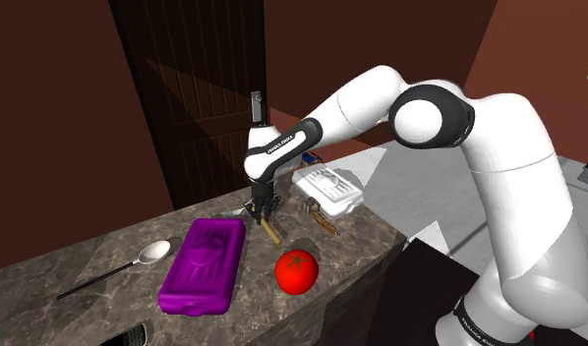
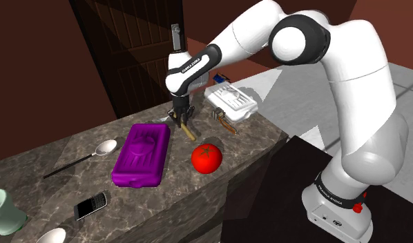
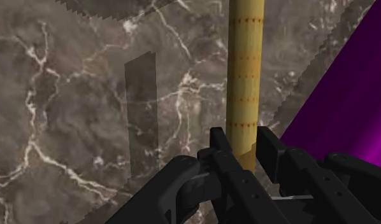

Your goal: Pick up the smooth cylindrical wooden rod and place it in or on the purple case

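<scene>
While the gripper (image 1: 264,212) stood low over the marble counter (image 1: 95,263), its 2 fingers (image 3: 218,145) pinched the near end of the wooden rod (image 3: 245,76), which ran out from the hand along the counter, just beside the purple case (image 1: 204,267).

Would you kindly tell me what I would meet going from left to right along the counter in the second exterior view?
On the counter: pale cup → phone → purple case → rod → white container.
</scene>
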